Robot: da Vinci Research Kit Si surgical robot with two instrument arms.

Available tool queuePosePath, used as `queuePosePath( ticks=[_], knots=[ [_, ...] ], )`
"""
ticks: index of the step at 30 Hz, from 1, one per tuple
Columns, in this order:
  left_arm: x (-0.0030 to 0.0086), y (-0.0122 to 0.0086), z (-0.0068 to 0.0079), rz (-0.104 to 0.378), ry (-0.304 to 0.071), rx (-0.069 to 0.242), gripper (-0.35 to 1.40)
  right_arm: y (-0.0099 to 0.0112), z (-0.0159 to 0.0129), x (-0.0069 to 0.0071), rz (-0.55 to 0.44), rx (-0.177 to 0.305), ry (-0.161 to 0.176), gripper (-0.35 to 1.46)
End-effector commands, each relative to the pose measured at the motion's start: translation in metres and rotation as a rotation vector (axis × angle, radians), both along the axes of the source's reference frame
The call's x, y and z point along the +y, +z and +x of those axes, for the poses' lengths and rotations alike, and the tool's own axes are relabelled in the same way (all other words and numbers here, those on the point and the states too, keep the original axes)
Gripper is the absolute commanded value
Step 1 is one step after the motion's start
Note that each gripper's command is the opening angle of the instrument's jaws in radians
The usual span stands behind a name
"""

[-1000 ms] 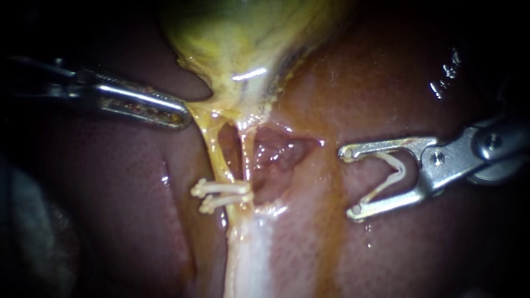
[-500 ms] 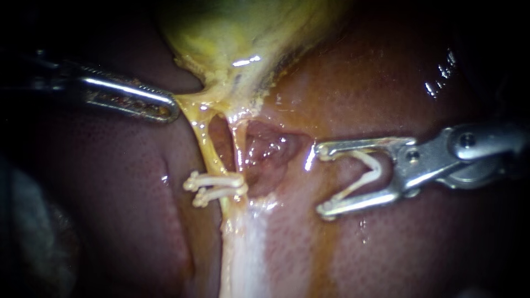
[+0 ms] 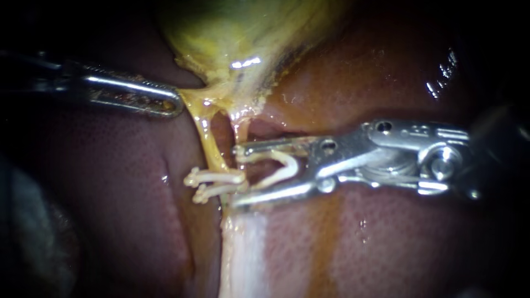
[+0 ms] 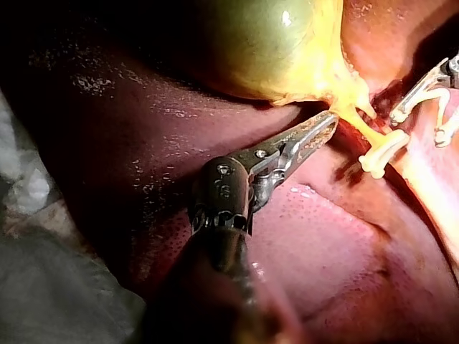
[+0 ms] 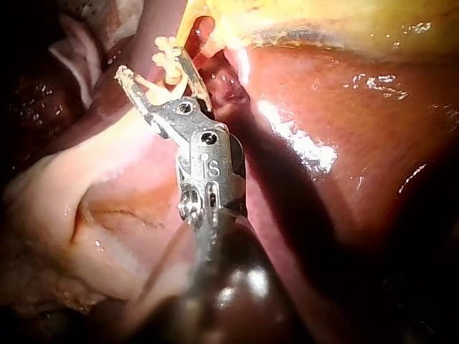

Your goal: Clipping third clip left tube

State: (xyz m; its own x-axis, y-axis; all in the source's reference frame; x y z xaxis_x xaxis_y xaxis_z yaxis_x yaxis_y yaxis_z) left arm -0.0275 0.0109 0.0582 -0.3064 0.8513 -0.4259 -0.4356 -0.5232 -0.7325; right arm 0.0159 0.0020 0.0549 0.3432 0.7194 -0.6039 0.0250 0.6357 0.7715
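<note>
Advanced leftward across the liver since a second ago, the right instrument is now seen with its jaw tips just beside the two clips already set on the left tube. Its jaws are spread wide, with a loaded clip held open between them. The left tube runs down from the gallbladder, crosswise to the jaws and just beyond their tips, so it is judged not yet straddled. The gallbladder's edge is held taut by the left instrument, its jaws closed on it.
</note>
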Motion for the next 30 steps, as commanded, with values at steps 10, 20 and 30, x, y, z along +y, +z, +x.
queuePosePath(
  ticks=[10,20,30],
  knots=[
    [-0.0007,-0.0006,-0.0004,0.002,-0.041,0.025,-0.35,0.0043,0.0014,0.0007,0.051,-0.028,0.021,0.46],
    [-0.0008,-0.0009,-0.0006,0.038,-0.001,-0.007,-0.35,0.0072,0.002,0.0005,0.073,-0.029,0.038,0.46],
    [-0.0011,-0.001,-0.0007,0.039,0.0,-0.008,-0.35,0.0075,0.0049,0.0012,0.162,0.066,0.105,0.46]
  ],
)
